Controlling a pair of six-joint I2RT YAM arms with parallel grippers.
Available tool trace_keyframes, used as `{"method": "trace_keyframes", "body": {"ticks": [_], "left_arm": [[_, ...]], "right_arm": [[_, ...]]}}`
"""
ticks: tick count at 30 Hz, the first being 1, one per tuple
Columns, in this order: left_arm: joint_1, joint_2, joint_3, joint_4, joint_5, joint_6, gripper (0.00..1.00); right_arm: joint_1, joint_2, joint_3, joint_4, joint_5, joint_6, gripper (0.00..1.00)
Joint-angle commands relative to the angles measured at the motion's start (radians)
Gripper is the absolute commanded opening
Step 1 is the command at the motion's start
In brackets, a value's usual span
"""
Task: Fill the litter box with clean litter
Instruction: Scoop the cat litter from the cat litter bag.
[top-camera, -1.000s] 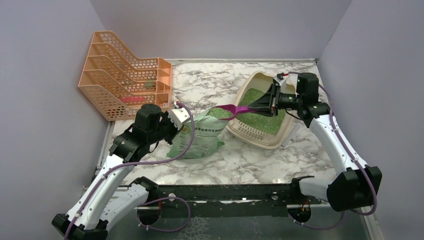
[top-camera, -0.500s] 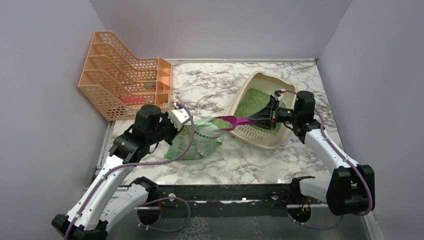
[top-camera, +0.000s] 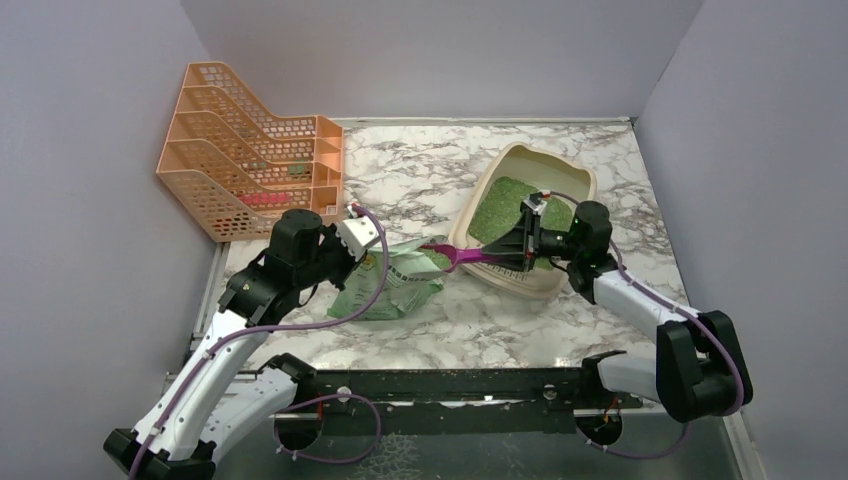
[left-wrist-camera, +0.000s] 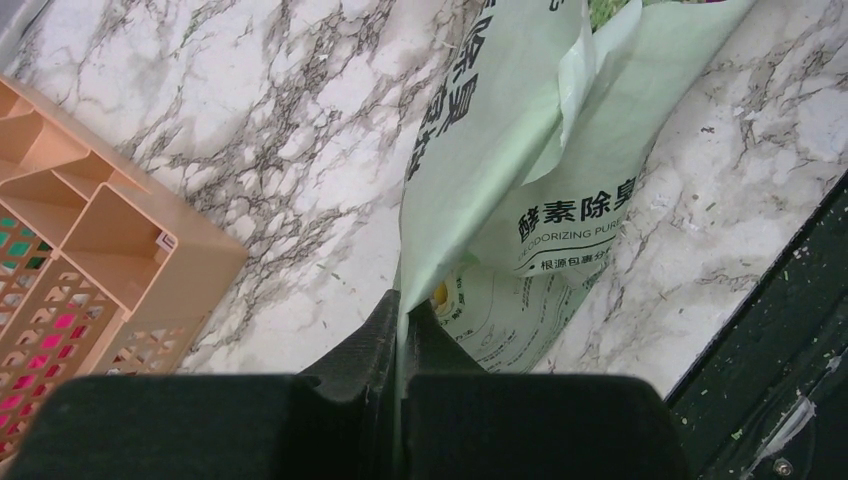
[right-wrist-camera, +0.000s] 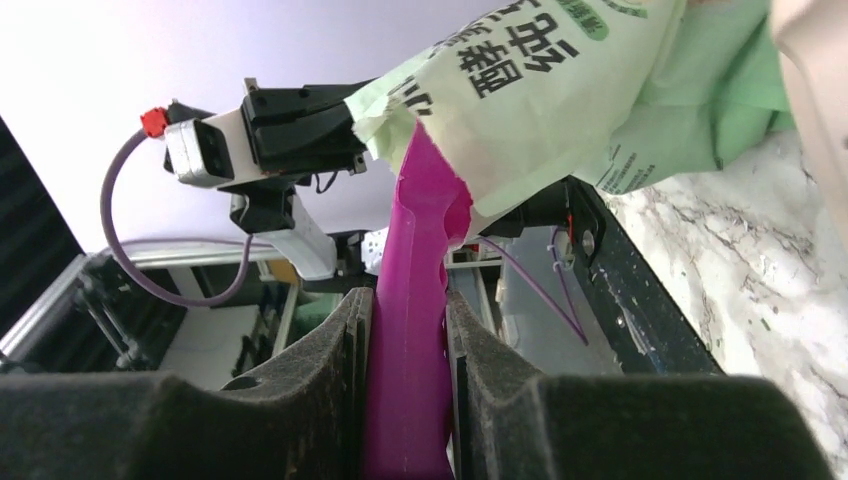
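Litter box (top-camera: 556, 158) sits back right on the table (top-camera: 420, 160), green litter (top-camera: 500, 205) inside. Left gripper (left-wrist-camera: 400, 315) pinches the bag (top-camera: 400, 285) by its edge; right gripper (right-wrist-camera: 407, 330) clamps the scoop (top-camera: 470, 252), its head in the bag mouth.

Surface: marble-patterned table (top-camera: 420, 160). Orange mesh file rack (top-camera: 250, 150) stands at my far left corner. Green litter bag (top-camera: 395, 285) lies near centre. Beige litter box (top-camera: 520, 152) sits angled just right of the bag.

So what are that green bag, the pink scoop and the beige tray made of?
Bag: thin, soft plastic film; it creases, folds and looks slightly see-through. Scoop: stiff, glossy plastic, probably moulded in one piece. Tray: hard plastic with a duller finish and a smooth, rounded rim.
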Motion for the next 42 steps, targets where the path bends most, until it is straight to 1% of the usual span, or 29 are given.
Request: {"method": "trace_keyframes", "body": {"ticks": [1, 2, 4, 5, 8, 10, 11, 15, 19, 21, 23, 25, 35, 42], "left_arm": [[0.01, -0.015, 0.041, 0.143, 0.024, -0.019, 0.0], [0.01, -0.019, 0.042, 0.142, 0.023, -0.02, 0.0], [0.011, -0.029, 0.039, 0.141, 0.018, -0.013, 0.0], [0.01, -0.031, 0.036, 0.141, 0.016, -0.011, 0.0], [0.01, -0.02, 0.031, 0.141, 0.022, -0.013, 0.0], [0.01, -0.013, 0.034, 0.141, 0.03, -0.019, 0.0], [0.01, -0.012, 0.036, 0.141, 0.031, -0.019, 0.0], [0.01, -0.015, 0.034, 0.136, 0.027, -0.007, 0.0], [0.01, -0.002, 0.044, 0.129, 0.039, -0.001, 0.0], [0.01, 0.006, 0.05, 0.126, 0.041, 0.006, 0.0], [0.01, 0.013, 0.053, 0.123, 0.038, 0.018, 0.0], [0.01, 0.016, 0.055, 0.123, 0.033, 0.026, 0.0], [0.01, -0.017, 0.047, 0.123, 0.011, 0.024, 0.0], [0.01, -0.024, 0.043, 0.124, 0.007, 0.014, 0.0]], "right_arm": [[-0.062, -0.02, -0.08, 0.178, -0.055, 0.058, 0.01], [-0.099, -0.046, -0.094, 0.144, -0.05, 0.041, 0.01], [-0.104, -0.055, -0.089, 0.084, -0.022, -0.002, 0.01], [-0.078, -0.045, -0.086, 0.099, -0.008, 0.003, 0.01], [-0.014, -0.002, -0.097, 0.261, 0.009, 0.084, 0.01], [-0.023, -0.004, -0.094, 0.269, -0.018, 0.084, 0.01], [-0.038, -0.018, -0.089, 0.234, -0.027, 0.067, 0.01], [-0.049, -0.06, -0.006, 0.019, -0.029, -0.045, 0.01], [-0.049, -0.114, 0.158, -0.374, 0.054, -0.231, 0.01], [-0.049, -0.125, 0.243, -0.535, 0.092, -0.307, 0.01], [-0.049, -0.124, 0.304, -0.647, 0.117, -0.354, 0.01], [-0.048, -0.121, 0.335, -0.701, 0.124, -0.378, 0.01], [-0.052, -0.129, 0.336, -0.696, 0.125, -0.374, 0.01], [-0.078, -0.137, 0.243, -0.509, 0.039, -0.273, 0.01]]}}
